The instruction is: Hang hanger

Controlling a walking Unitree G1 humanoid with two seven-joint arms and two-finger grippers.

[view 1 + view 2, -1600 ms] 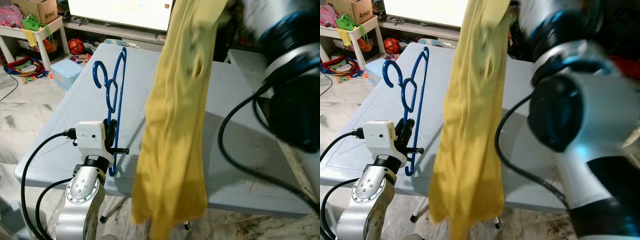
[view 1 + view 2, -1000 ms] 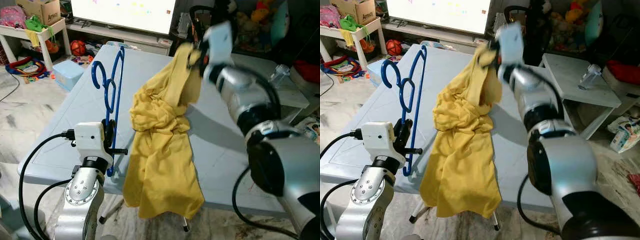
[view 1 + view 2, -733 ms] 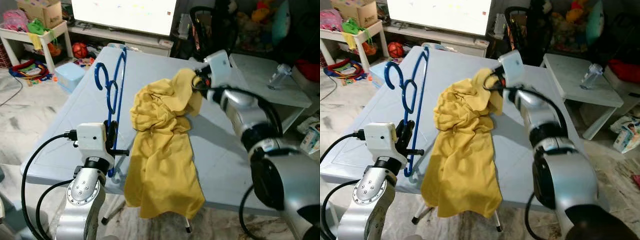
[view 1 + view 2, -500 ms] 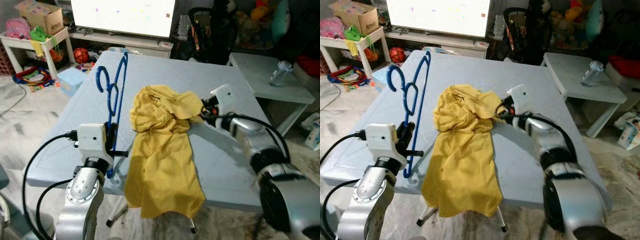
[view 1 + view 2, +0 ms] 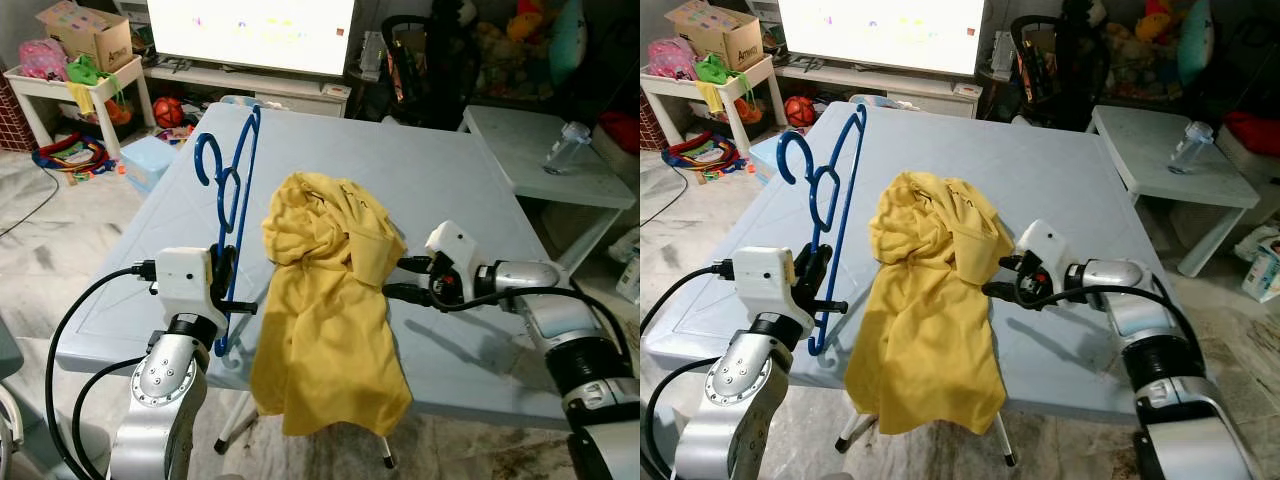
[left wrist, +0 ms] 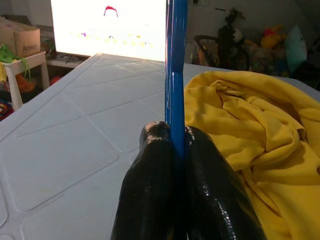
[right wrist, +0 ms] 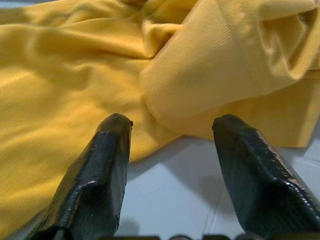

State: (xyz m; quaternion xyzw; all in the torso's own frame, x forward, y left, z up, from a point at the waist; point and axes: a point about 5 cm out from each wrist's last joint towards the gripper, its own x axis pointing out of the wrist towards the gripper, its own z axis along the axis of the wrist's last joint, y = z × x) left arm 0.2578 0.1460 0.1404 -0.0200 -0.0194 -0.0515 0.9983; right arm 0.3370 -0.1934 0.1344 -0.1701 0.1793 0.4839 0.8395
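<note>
Blue hanger upright, clenched in left hand; right hand released beside yellow shirt.

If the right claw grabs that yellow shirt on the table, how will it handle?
The yellow shirt lies crumpled in soft folds and droops over the table edge, so it is likely floppy and will sag from any pinch point. It looks like thin knit, probably light. The open right claw may gather only one layer.

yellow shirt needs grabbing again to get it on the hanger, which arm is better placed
Probably the right. Its end effector is open, right beside the yellow shirt on the table. The left end effector is shut on the blue hanger, holding it upright.
</note>
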